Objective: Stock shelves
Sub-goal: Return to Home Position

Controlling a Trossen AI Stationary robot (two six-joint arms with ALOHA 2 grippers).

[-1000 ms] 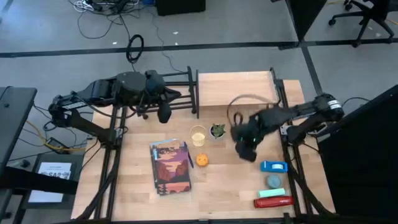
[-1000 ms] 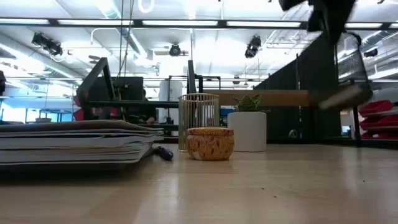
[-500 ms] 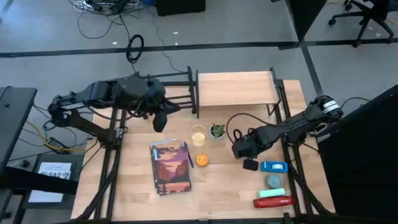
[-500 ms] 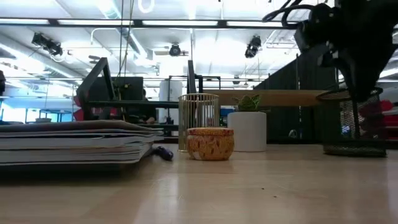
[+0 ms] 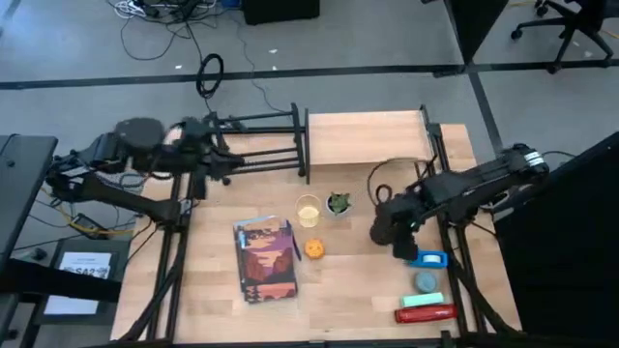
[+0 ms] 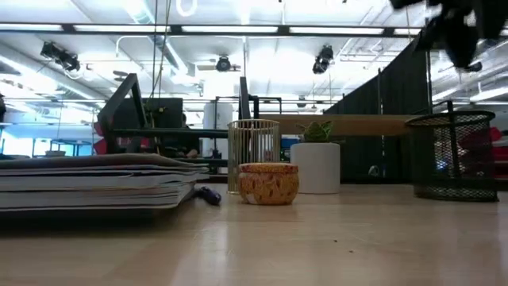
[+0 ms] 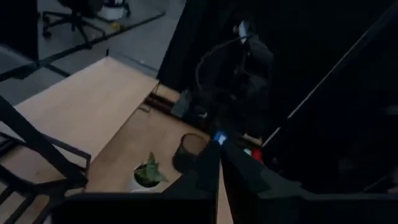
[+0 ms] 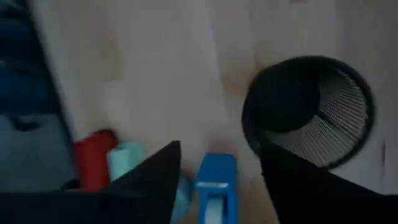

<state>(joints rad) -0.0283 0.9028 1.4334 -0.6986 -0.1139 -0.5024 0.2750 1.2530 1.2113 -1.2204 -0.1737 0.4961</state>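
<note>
right claw [image 8: 221, 149] hangs apart just above the mesh pen cup [image 8: 311, 112], which looks light, stiff and tippy; pinch its rim. left claw [image 7: 217, 152] is together over the black rack [image 5: 298, 145]. the wooden shelf [image 5: 368, 135] sits beside it at the back of the table [image 5: 348, 290], both probably rigid, nothing to grab.

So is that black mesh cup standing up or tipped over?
Standing up. The black mesh cup sits on its base, rim on top; the right wrist view looks down into it.
</note>
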